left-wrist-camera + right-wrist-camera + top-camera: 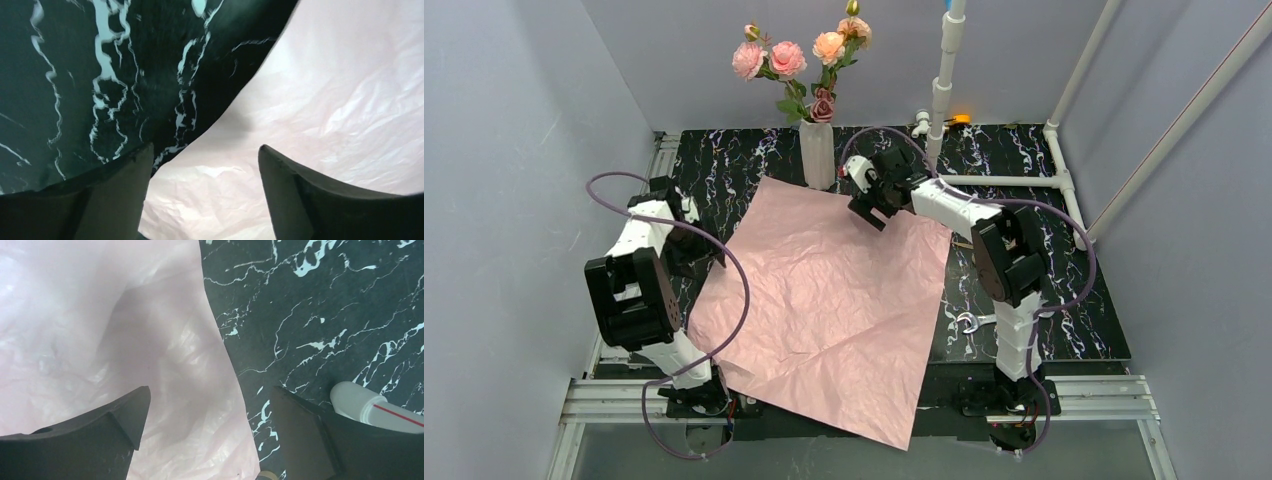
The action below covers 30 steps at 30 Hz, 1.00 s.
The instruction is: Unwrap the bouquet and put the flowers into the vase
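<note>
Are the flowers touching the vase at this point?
Touching. The top view shows the flowers standing with their stems down inside the vase, which holds them upright.

Flowers (799, 60) pink, peach, one mauve, green-leaved; vase (817, 152) white, ribbed; paper sheet (824, 300) pale pink, crinkled; counter (1014, 160) black with white marble veining.

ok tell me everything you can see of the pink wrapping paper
The pink wrapping paper is a large crinkled sheet, roughly square, spread open and flat on the black marbled table. Its far corner lies by the white vase; its near corner overhangs the table's front edge. The left gripper and right gripper are open above its side edges, neither holding it.
</note>
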### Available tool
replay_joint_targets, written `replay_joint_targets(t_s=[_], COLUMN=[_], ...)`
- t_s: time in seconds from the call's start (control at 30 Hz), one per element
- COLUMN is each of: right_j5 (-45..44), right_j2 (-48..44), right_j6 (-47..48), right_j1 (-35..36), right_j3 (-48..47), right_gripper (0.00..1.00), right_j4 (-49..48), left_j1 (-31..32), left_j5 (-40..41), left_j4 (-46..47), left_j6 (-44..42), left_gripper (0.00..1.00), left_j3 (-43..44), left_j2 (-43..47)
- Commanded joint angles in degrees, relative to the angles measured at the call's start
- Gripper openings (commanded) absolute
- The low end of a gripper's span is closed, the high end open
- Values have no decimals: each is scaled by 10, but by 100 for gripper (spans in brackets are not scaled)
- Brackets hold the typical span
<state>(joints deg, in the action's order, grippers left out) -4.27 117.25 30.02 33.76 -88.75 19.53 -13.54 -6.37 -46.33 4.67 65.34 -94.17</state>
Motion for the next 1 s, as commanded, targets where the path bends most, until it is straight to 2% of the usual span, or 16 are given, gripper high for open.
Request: replay_joint_targets(t_s=[0.0, 0.03, 0.07, 0.23, 0.37, 0.43, 0.53, 0.67, 0.8, 0.97], right_j5=[38, 48, 61, 78, 31, 0, -49, -95, -92, -78], right_j2=[-87, -111, -136, -279, -392, -442, -507, -576, -616, -626], right_j6=[-47, -57, -73, -126, -160, -172, -197, -232, -248, -258], right_j1=[-5, -6, -7, -14, -17, -20, -26, -30, -66, -100], right_j3=[-17, -6, 8, 73, 121, 141, 176, 224, 256, 265], right_gripper=[98, 98, 98, 98, 98, 98, 98, 99, 98, 98], right_j4=[2, -4, -12, -26, -16, -1, 23, 64, 79, 69], left_j1=[-3, -5, -5, -11, -13, -13, -14, -14, -12, -11], left_j5=[-26, -34, -46, -102, -190, -190, -175, -180, -168, -152], left_j4=[-14, -23, -36, -143, -200, -219, -236, -224, -199, -189], left_j6=[-5, -14, -29, -90, -147, -149, -147, -138, -130, -109], left_gripper=[88, 96, 98, 98, 98, 98, 98, 98, 98, 98], left_j3=[57, 70, 90, 225, 301, 325, 319, 257, 200, 206], left_j2=[45, 54, 62, 71, 98, 106, 116, 154, 188, 177])
